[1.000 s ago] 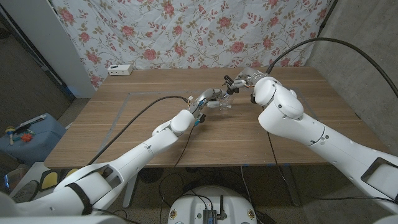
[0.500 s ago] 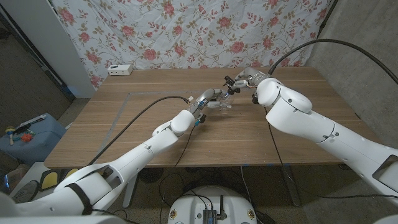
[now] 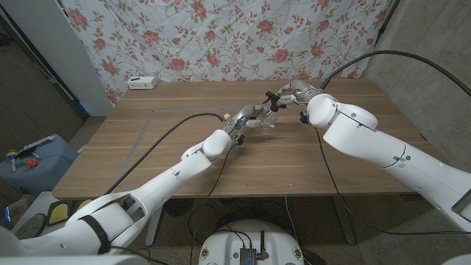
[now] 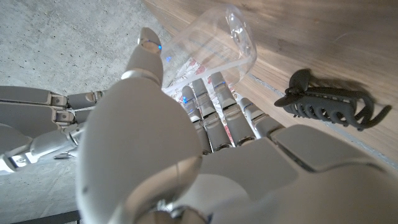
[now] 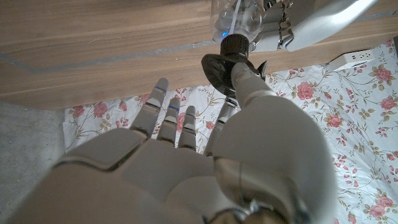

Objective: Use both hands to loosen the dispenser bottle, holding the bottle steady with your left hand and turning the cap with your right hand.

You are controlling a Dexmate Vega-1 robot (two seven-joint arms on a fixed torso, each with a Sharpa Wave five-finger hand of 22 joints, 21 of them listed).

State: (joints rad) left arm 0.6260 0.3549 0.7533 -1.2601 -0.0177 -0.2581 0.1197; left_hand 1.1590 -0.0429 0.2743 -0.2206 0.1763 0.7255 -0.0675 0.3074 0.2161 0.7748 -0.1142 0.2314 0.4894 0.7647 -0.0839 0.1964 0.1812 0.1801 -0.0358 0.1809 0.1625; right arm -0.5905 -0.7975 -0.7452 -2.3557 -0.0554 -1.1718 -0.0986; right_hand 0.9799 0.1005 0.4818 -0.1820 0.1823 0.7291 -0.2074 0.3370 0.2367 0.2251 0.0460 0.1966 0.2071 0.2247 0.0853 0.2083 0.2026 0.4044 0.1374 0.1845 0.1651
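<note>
Dispenser bottle is held up over mid-table, toward the far side, between both hands. It is clear plastic; it appears to be roughly upright, black cap end up and base down toward the table. Exact tilt is hard to confirm from the head view.

Left hand is wrapping the bottle body, fingers curling around it, thumb on the opposite side. Grip is looking firm.

Right hand is reaching the black cap: thumb is touching the cap collar, other fingers are spread wide and holding nothing. No true pinch evident yet.

Risks, as judged: thumb-only contact may be slipping round the cap w/o turning it. Smooth clear wall may be rotating inside the left grip if torque rises. A black hair claw clip is lying on the table just beside the left hand and could get knocked.
</note>
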